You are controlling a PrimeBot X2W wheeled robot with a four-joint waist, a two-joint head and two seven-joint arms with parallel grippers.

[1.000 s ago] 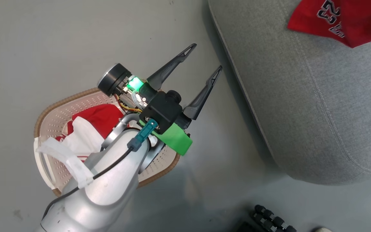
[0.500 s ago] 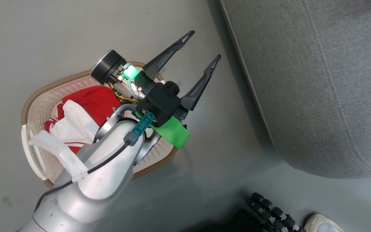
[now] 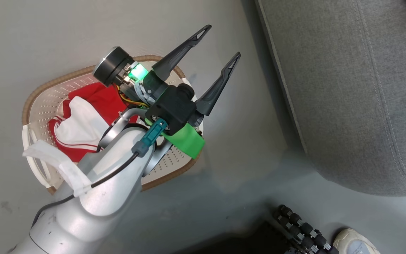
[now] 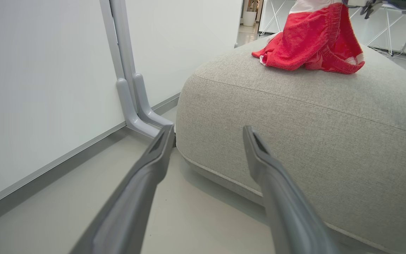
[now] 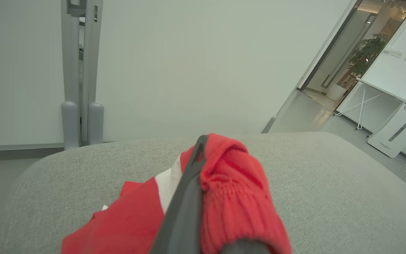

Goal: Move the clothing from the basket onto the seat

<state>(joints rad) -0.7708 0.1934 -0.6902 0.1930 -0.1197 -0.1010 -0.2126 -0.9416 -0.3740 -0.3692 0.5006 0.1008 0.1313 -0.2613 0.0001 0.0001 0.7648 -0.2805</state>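
— How many garments do you count, and where?
— Two red ones. The white-panelled garment [image 3: 79, 127] lies in the single basket [image 3: 41, 106], at nine o'clock in my head view. My right end effector [image 5: 203, 141] is clamped on the waistband garment [image 5: 234, 197], whose lower folds rest on the seat [image 3: 347, 88], at two o'clock.
— And your left end effector [image 3: 223, 40]?
— Spread wide, empty, over the basket's three o'clock side, fingers aimed at one o'clock.
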